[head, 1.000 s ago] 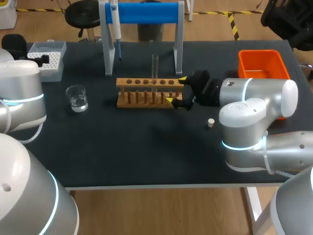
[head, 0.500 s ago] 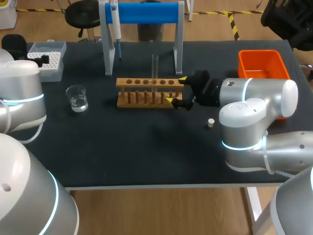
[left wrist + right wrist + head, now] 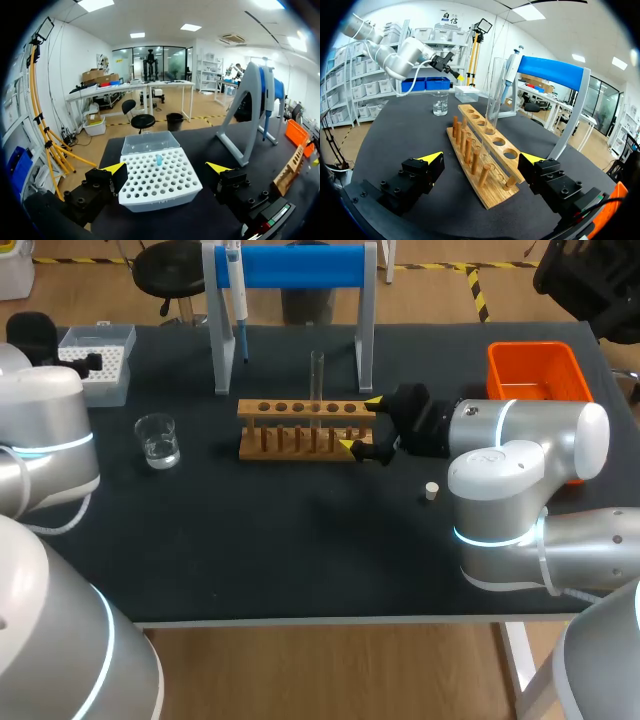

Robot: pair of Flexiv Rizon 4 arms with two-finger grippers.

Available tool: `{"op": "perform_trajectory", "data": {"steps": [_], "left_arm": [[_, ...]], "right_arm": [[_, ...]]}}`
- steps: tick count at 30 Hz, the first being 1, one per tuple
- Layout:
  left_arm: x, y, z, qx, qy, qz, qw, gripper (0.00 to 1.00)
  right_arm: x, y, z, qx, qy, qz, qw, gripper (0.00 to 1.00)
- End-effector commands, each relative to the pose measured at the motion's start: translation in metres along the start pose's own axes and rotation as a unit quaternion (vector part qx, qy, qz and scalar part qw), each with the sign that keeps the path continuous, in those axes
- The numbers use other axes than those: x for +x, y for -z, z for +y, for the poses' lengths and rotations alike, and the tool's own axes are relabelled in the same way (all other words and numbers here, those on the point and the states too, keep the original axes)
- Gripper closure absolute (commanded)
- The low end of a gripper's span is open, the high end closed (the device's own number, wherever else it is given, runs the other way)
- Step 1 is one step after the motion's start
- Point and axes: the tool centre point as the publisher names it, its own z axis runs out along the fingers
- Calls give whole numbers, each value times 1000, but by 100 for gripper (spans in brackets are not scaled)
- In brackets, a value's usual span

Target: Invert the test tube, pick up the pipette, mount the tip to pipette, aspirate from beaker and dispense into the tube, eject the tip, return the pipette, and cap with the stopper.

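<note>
- The right end effector [image 3: 360, 423] lies low over the table [image 3: 300, 550] at the right end of the wooden rack [image 3: 300, 430]. Its fingers are spread wide, released and grasping nothing.
- In the right wrist view, the near end of the rack sits between the two yellow tips. There is a gap at each side, so neither finger touches the wood.
- The test tube [image 3: 317, 380] stands upright in a hole in the rack's back row, about the middle of the rack and ahead of the right end effector.
- The left end effector [image 3: 168, 167] hangs at the far left corner of the table. It is also released, with its fingers wide apart.
- The white tip box [image 3: 160, 182] lies just ahead of the left end effector, between its yellow tips. Its clear lid [image 3: 150, 142] is folded back.
- A single blue tip [image 3: 159, 160] stands among the box's holes.
- The pipette [image 3: 236, 300] hangs on the left post of the blue-barred stand [image 3: 290, 268], behind the rack.
- The beaker [image 3: 158, 440], holding a little clear liquid, stands on the table left of the rack and well apart from both end effectors.
- The small white stopper [image 3: 431, 490] rests on the table to the right of the rack, near the right arm's elbow.
- An orange bin [image 3: 535, 370] sits at the far right of the table.
</note>
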Motion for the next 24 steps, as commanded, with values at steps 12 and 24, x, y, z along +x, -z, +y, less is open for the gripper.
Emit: {"op": "perform_trajectory", "data": {"steps": [12, 24], "left_arm": [[3, -19, 1, 8, -3, 12, 1000, 0], [9, -30, 3, 12, 1, 14, 1000, 0]], "right_arm": [[0, 0, -1, 0, 0, 0, 1000, 0], [0, 0, -1, 0, 0, 0, 1000, 0]]}}
